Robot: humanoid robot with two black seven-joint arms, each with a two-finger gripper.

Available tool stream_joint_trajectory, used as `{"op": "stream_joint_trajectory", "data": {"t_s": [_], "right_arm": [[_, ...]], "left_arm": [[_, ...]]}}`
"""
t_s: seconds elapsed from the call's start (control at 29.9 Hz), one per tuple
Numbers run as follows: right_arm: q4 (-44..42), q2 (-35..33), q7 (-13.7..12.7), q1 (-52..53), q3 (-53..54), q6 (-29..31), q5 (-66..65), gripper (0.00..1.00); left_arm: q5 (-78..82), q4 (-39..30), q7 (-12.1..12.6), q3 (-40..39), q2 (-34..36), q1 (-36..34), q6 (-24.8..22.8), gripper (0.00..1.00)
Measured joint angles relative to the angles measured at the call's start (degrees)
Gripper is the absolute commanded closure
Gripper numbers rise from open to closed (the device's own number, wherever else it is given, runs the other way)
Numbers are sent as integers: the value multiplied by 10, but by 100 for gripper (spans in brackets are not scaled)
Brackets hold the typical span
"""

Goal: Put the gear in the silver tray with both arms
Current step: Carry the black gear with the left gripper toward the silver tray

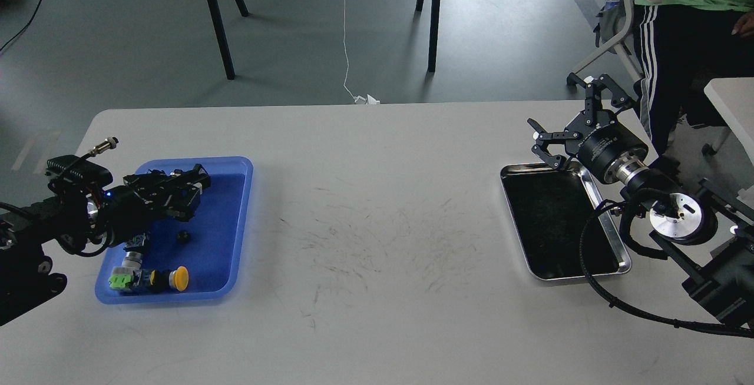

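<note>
Silver tray (612,238) right of frame; right gripper (568,120) spread wide at its upper edge, wrist lettering unreadable. Left gripper (191,188) over blue tray (241,226), state unclear.

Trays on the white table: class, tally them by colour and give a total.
Blue plastic tray: 1
Shiny silver metal tray: 1
Total: 2

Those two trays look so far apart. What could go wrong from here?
The small dark gear lies in the blue tray beside the left gripper; being tiny, it might slip the fingers. The silver tray sits across the table, so a handover could drop it. The right gripper hovers by the tray's rim and might nudge it.
</note>
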Motion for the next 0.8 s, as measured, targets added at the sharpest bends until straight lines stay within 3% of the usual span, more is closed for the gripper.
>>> {"op": "stream_joint_trajectory", "data": {"t_s": [0.17, 0.33, 0.57, 0.8], "right_arm": [[1, -1, 0, 2, 1, 0, 0, 1], [1, -4, 0, 2, 1, 0, 0, 1], [-1, -7, -1, 9, -1, -1, 0, 1], [-11, -11, -4, 29, -2, -6, 0, 1]], "left_arm": [[0, -79, -13, -14, 1, -26, -1, 91], [-2, -101, -22, -10, -39, -61, -2, 91], [-3, -96, -34, 13, -129, -91, -1, 91], [-1, -30, -37, 59, -255, -107, -1, 91]]}}
